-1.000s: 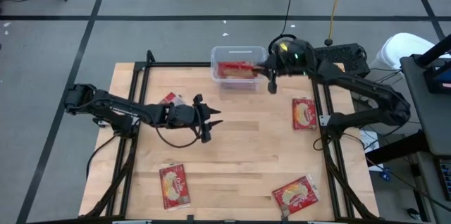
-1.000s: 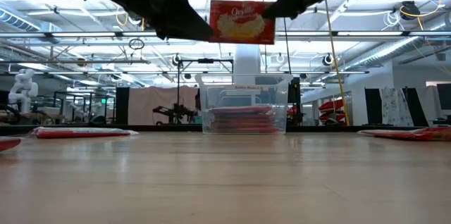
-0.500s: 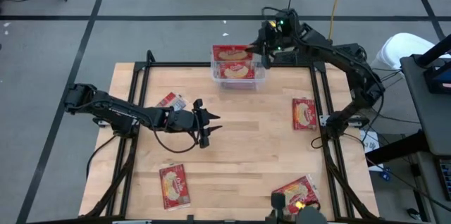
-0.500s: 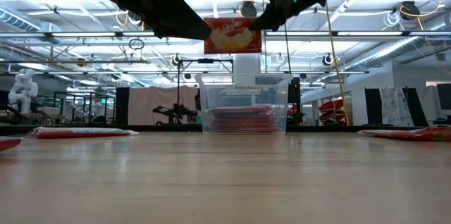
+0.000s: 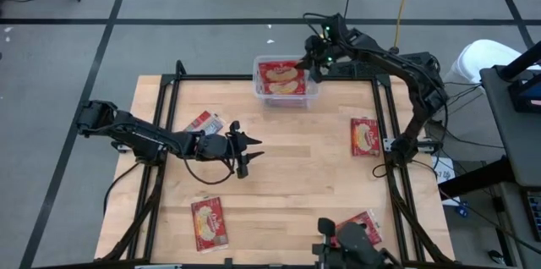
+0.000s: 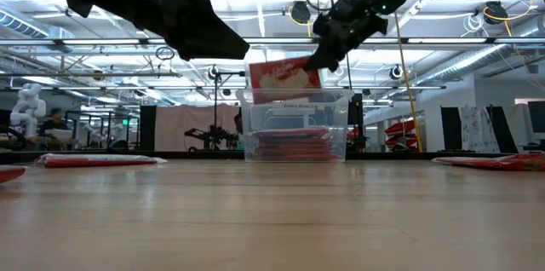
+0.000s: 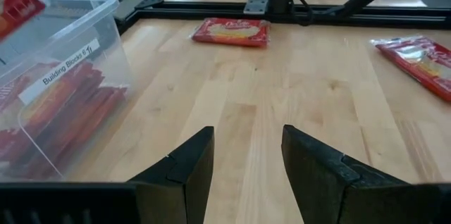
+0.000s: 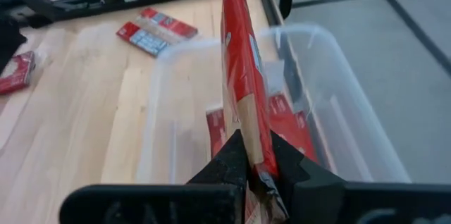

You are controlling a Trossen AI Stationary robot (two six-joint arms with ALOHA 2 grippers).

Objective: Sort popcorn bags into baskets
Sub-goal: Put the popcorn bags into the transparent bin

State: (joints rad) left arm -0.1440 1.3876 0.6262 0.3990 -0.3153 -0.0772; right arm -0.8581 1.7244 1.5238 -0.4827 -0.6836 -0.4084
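The clear basket (image 5: 286, 91) stands at the table's far edge with red popcorn bags (image 6: 294, 145) stacked inside. My right gripper (image 5: 313, 60) is shut on one popcorn bag (image 5: 281, 77), which hovers over the basket, picture side up. My left gripper (image 5: 248, 152) hangs open above the middle of the table with nothing between its fingers (image 7: 187, 171). Loose bags lie flat on the table: one reverse side up (image 5: 205, 123), one near left (image 5: 210, 222), one right (image 5: 365, 137) and one near right (image 5: 362, 225). My right gripper pinches the bag's short end (image 8: 248, 155) between its two fingers, coming from the table's right and slanting down. The bag sticks out from the fingers over the basket (image 8: 331, 111), tilted. In the low view its lower edge (image 6: 283, 96) sits about level with the basket's rim.
A black frame (image 5: 385, 125) runs along the table's edges. A dark object (image 5: 347, 248) at the near edge covers part of the near-right bag. Bare wood (image 5: 296, 176) lies between the loose bags.
My right gripper has carried the bag toward the far edge and down to the basket, rolling so the bag shows its picture side from above instead of its edge. The bag has sunk from well above the basket to its rim. My left gripper has sunk a little.
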